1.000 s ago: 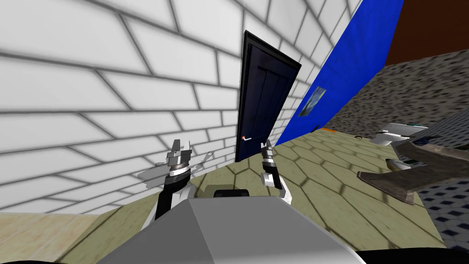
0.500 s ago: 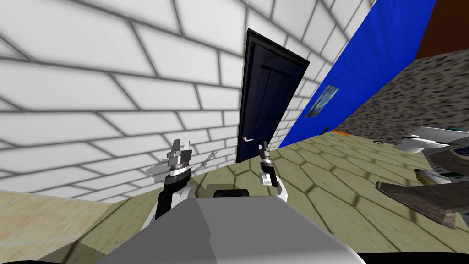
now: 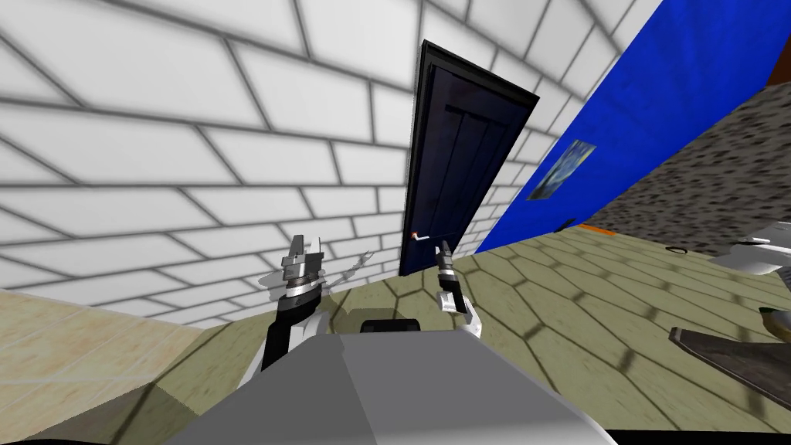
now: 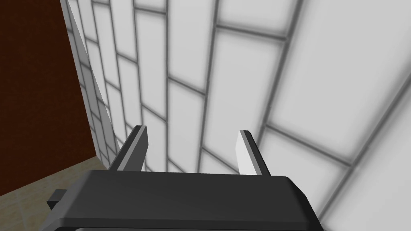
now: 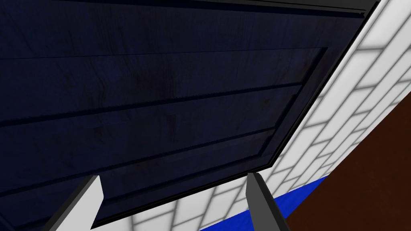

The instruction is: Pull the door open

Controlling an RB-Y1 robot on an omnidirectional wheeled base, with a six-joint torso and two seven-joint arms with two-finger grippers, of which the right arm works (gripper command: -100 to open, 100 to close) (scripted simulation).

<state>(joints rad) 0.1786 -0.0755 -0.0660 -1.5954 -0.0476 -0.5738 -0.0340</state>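
The dark blue door (image 3: 456, 170) stands in the white tiled wall (image 3: 193, 154) ahead, and it seems closed in its black frame. Its small light handle (image 3: 422, 237) sits low at the door's left edge. The right gripper (image 3: 444, 247) is raised near this handle, a little to the right of it. Its two fingers are spread apart with nothing between them, and they point at the door panels. In the head view it is small, so I cannot say surely whether it touches the door. The left gripper (image 4: 192, 130) is also spread and empty, facing the wall. I judge the step in hand is the approach. Next the right gripper must shift onto the handle, close on it, then pull.
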